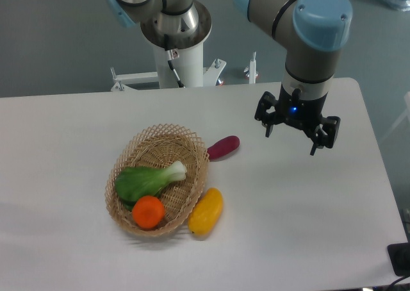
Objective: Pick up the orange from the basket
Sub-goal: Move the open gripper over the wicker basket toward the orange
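Orange (148, 211) lies in the near end of the basket (192, 141), touching a green vegetable (142, 181). Yellow fruit (206, 211) rests outside the rim. End effector (292, 140) hangs well apart, released, grasping nothing.

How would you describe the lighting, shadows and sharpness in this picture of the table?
Fixed camera view: even, soft overhead light with no harsh glare on the white table; only a faint shadow under the basket and beside the yellow fruit. The orange and the green vegetable look sharp, and the gripper shows a small blue indicator light.
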Available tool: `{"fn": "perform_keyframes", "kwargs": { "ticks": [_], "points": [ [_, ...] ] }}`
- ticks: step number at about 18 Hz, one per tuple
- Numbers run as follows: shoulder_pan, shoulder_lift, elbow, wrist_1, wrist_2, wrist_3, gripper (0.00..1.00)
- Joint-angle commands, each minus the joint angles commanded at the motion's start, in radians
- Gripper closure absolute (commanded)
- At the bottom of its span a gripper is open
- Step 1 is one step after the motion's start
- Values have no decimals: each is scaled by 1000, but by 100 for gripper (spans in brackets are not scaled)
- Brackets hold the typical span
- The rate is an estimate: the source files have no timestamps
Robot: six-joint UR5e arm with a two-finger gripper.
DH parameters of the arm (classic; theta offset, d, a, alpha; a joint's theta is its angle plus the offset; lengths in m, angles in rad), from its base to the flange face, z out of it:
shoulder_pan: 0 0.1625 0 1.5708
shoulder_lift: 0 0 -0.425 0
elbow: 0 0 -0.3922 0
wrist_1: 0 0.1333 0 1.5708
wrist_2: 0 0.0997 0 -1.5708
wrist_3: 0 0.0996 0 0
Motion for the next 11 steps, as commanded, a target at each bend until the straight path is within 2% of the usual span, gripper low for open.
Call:
{"fn": "perform_keyframes", "kwargs": {
  "ticks": [5,8,11],
  "points": [
    [-8,2,-23,3,-5,-43,0],
    [-29,8,-47,5,-8,-181,0],
    [-95,-1,-57,6,-5,-332,0]
  ]
}}
